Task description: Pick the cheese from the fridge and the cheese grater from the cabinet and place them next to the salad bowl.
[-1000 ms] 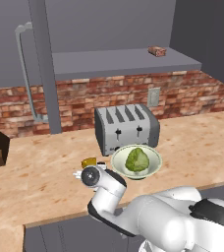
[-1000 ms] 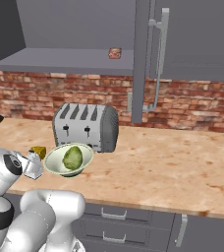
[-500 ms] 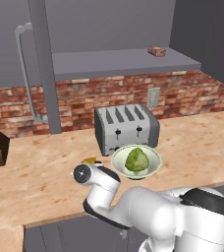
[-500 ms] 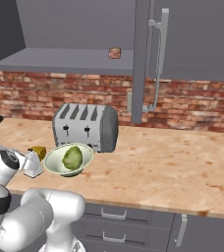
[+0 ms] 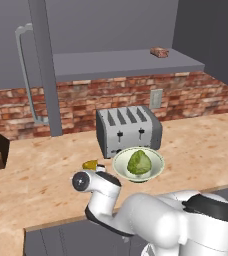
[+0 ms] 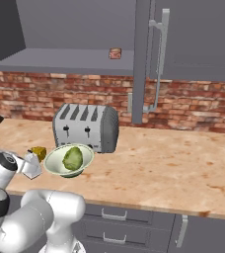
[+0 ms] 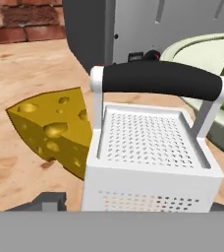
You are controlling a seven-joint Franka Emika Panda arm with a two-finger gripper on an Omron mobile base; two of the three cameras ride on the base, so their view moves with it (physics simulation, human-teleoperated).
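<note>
From the hand view I read left to right: the cheese point(image 7: 55, 130) lies on the counter point(image 7: 15, 74) ahead and left of my jaws, the cheese grater point(image 7: 151, 157) stands upright dead ahead, and the salad bowl point(image 7: 207, 54) sits ahead to the right with the toaster point(image 7: 133, 24) behind. Both items crowd the bowl's side, which I judge is where the task wants them. I can't tell how wide my jaws stand or whether they grip the grater; the fingertips are hidden. The counter's front edge is close behind the hand, so I'd judge straight up the safest exit.
</note>
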